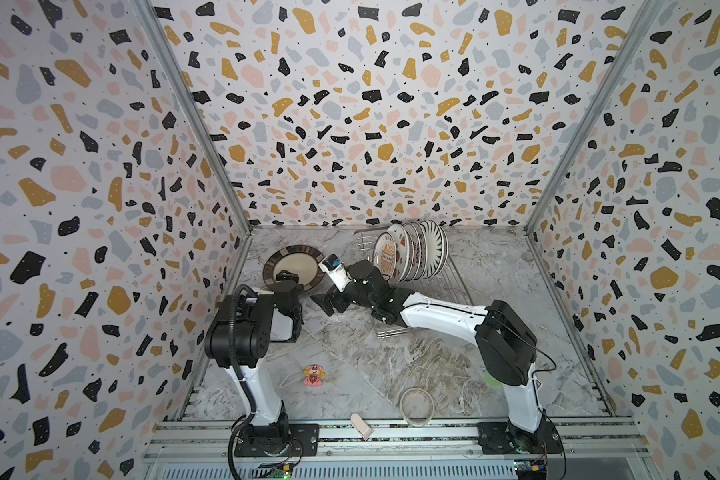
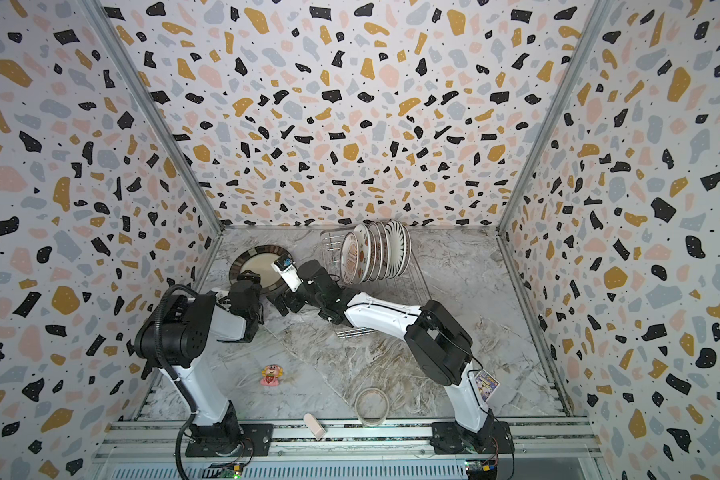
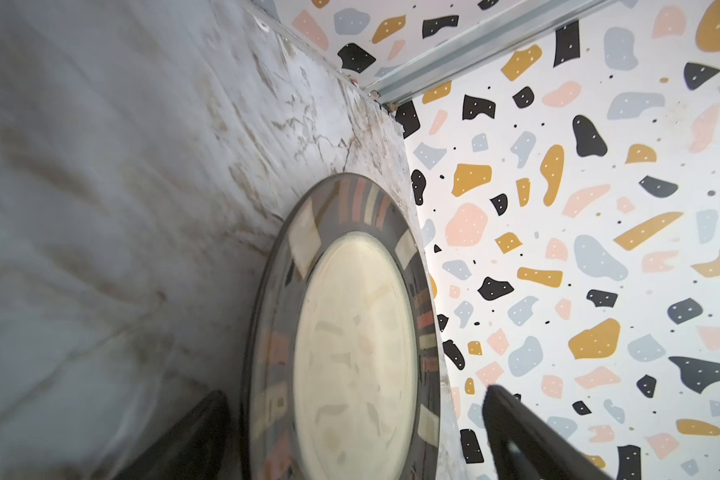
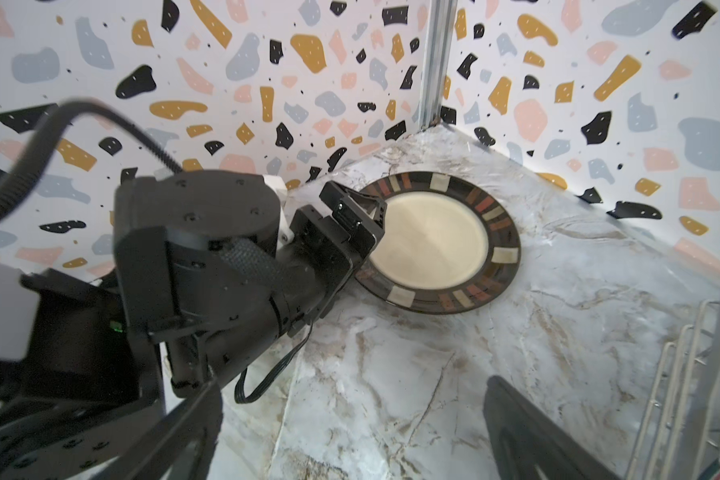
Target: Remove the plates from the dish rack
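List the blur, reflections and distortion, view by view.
Left wrist view: the dark-rimmed plate mirrors wall patches in its glossy cream centre; the left gripper shows only as soft dark fingers. Right wrist view: the dish rack at the edge is smeared. In both top views the wide lens splays the metal posts; the racked plates look fairly sharp.

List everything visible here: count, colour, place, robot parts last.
table: one, grey marble
dish rack: one, silver wire, far centre-right
racked plates: about six, white with prints, standing in the dish rack
dark-rimmed plate: one, cream centre, flat on the table, far-left corner
toy figure: one, pink, near left
tape ring: one, translucent, near centre
small block: one, pale pink, front rail
left gripper: black, open, at the dark-rimmed plate's rim
right gripper: black, open, empty, over the table
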